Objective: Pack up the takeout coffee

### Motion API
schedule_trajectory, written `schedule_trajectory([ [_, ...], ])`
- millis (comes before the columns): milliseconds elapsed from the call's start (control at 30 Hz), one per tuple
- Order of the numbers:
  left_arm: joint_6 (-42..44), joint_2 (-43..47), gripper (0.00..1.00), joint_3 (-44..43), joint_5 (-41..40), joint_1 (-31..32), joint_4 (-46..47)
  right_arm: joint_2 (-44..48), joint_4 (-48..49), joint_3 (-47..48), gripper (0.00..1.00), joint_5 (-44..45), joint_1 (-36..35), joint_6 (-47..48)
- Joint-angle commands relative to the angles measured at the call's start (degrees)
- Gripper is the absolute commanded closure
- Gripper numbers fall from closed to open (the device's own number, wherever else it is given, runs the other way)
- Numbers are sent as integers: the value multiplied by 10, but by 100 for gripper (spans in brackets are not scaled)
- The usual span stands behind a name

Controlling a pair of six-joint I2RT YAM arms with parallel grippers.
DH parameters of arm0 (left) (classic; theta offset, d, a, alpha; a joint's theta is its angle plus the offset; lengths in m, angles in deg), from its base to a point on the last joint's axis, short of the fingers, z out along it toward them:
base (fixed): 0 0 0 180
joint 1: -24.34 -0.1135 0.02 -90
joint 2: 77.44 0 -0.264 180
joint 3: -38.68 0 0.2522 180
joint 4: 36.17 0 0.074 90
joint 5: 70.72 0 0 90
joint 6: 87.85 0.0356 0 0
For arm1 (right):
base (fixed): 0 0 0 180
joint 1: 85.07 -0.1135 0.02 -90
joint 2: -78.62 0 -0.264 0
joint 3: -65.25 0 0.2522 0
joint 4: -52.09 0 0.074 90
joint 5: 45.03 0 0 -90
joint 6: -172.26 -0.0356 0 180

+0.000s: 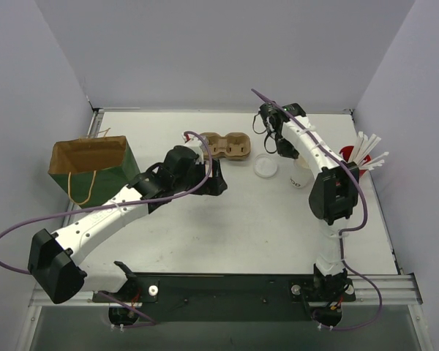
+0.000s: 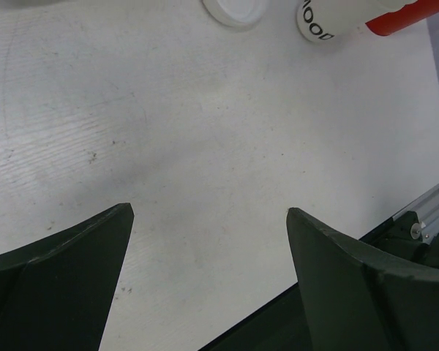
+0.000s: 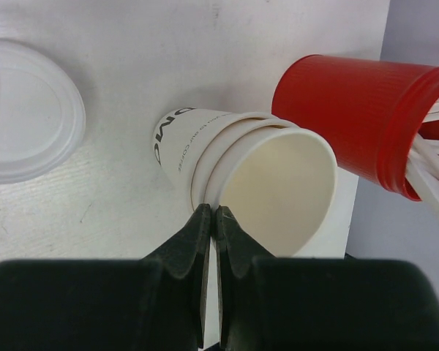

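Pinched shut at the right tool (image 3: 211,213), tips right at the rims of nested white paper cups (image 3: 197,142), tan inside, mouths toward the wrist camera; cannot tell about any paper caught between. Just left of the cups, a flat whitish lid (image 3: 22,110) on the worktop (image 3: 205,51); just right, a red cup (image 3: 336,110) of white straws (image 3: 432,157). Spread wide at the left tool (image 2: 208,212), over the worktop, gripping nothing. Farther back, a brown cup carrier (image 1: 229,145); far left, a green bag (image 1: 95,164).

I'm looking at matt paper cups (image 3: 278,190), a smooth plastic lid (image 3: 25,110), a ribbed red cup (image 3: 336,110) and a scuffed, matt bench (image 2: 205,146).
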Motion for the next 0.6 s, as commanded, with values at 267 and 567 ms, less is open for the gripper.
schedule_trajectory([
  [267,-18,0,3,15,39,-3,76,79,13,-45,62,-46,-29,-20],
  [567,-15,-1,2,18,37,-2,73,210,49,-148,70,-74,44,-90],
])
